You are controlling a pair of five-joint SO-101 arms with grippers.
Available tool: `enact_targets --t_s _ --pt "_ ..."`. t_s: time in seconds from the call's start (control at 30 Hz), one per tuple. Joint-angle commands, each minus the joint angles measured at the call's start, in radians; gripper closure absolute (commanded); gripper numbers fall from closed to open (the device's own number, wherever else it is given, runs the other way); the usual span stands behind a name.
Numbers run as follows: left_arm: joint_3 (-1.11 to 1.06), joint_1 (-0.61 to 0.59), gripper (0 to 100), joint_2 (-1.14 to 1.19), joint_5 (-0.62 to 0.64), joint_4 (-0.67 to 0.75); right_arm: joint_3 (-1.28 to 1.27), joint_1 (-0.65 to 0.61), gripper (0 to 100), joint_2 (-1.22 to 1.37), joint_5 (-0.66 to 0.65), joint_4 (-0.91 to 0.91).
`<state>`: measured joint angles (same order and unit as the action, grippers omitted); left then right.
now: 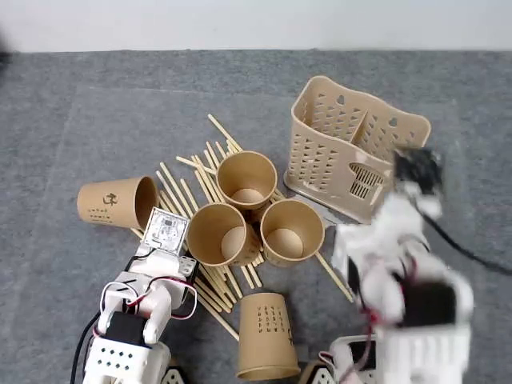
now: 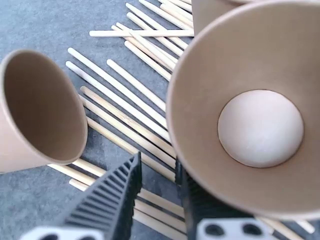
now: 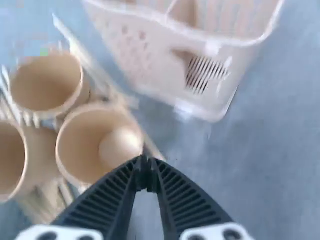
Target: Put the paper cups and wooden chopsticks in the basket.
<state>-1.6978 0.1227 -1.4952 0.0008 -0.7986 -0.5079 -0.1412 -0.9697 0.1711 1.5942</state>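
Overhead view of a grey tabletop [image 1: 80, 120] with two robot arms at the bottom edge of the frame. A beige perforated basket [image 1: 320, 152] with a divider sits tilted at upper right. Wooden chopsticks [image 1: 196, 180] lie scattered in a loose pile at centre.

Three paper cups stand upright on the pile, touching: the top cup [image 1: 246, 179], the left cup [image 1: 222, 234] and the right cup [image 1: 292, 232]. A fourth cup [image 1: 116, 202] lies on its side at centre left, with its mouth facing the pile. A fifth cup [image 1: 267, 334] lies on its side at bottom centre. None of the cups or chopsticks is in the basket.

In the left wrist view, the left end effector [image 2: 157, 170] is only slightly open. It holds nothing and sits just beside the rim of an upright cup, above the chopsticks.

In the right wrist view, the right end effector [image 3: 146, 165] is closed with its tips touching, and it is empty. It is above the tabletop, with a cup and the basket beyond it.
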Motion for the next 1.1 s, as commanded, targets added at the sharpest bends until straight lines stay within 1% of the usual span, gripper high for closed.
enact_targets --t_s 0.0,0.07,0.17,0.27,0.33,0.47,0.6,0.73,0.8,0.87,1.0,1.07 --pt "0.007 0.005 89 -0.009 -0.008 -0.003 0.100 -0.054 98.8 0.236 0.041 0.035" --pt "0.007 0.005 89 -0.009 -0.008 -0.003 0.098 -0.082 97.7 0.305 0.074 0.007" --pt "0.007 0.005 89 -0.009 -0.008 -0.003 0.098 -0.099 90.3 0.377 0.126 -0.030" --pt "0.007 0.005 89 -0.009 -0.008 -0.003 0.097 -0.124 82.2 0.418 0.144 -0.054" --pt "0.007 0.005 89 -0.009 -0.008 -0.003 0.097 -0.140 80.8 0.443 0.146 -0.059" --pt "0.007 0.005 89 -0.009 -0.008 -0.003 0.095 -0.156 84.0 0.501 0.150 -0.101" --pt "0.007 0.005 89 -0.009 -0.008 -0.003 0.049 -0.156 89.0 0.587 0.150 -0.194" --pt "0.007 0.005 89 -0.009 -0.008 -0.003 0.028 -0.148 99.5 0.633 0.144 -0.242" --pt "0.007 0.005 89 -0.009 -0.008 -0.003 0.029 -0.148 98.0 0.619 0.143 -0.226" --pt "0.007 0.005 89 -0.009 -0.008 -0.003 0.049 -0.151 99.2 0.579 0.143 -0.186" --pt "0.007 0.005 89 -0.009 -0.008 -0.003 0.140 -0.150 98.9 0.460 0.141 -0.067" --pt "0.007 0.005 89 -0.009 -0.008 -0.003 0.207 -0.150 98.9 0.412 0.104 0.004"
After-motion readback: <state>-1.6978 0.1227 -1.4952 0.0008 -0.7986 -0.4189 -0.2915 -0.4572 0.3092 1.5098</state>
